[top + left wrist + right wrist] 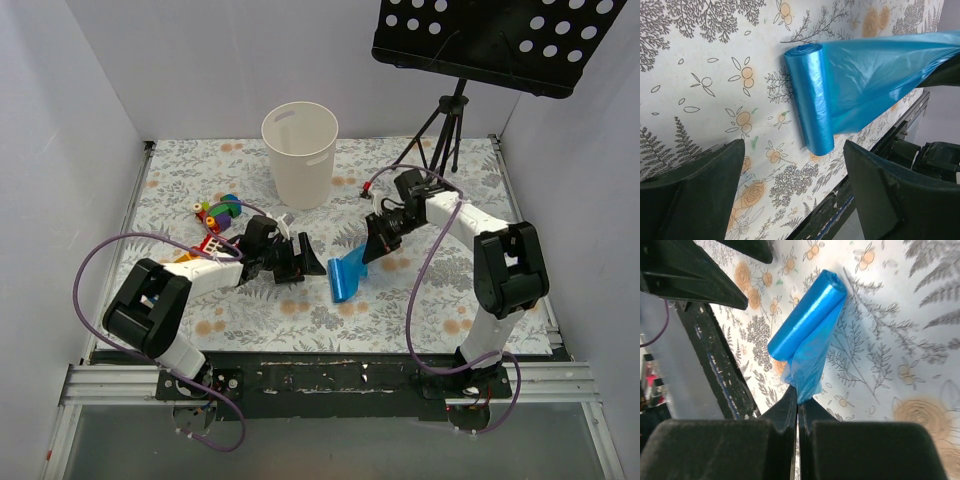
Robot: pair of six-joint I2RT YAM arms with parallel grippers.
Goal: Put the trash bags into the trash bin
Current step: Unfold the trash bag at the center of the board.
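Note:
The trash bags (pixel 346 275) are a bright-blue roll lying on the floral table, with a loose sheet pulled out toward the right. My right gripper (pixel 374 243) is shut on the free end of that sheet (pixel 807 372), the roll (pixel 805 315) lying just beyond the fingertips. My left gripper (pixel 305 258) is open, low over the table, just left of the roll (pixel 812 97), which lies ahead between its fingers (pixel 700 190). The cream-white trash bin (pixel 300 153) stands upright at the back centre, apart from both grippers.
Several multicoloured toy blocks (pixel 218 212) lie left of the bin, beside my left arm. A black perforated music stand (pixel 490 40) on a tripod (pixel 445 135) stands at the back right. White walls enclose the table; its black front rail (pixel 330 370) is near.

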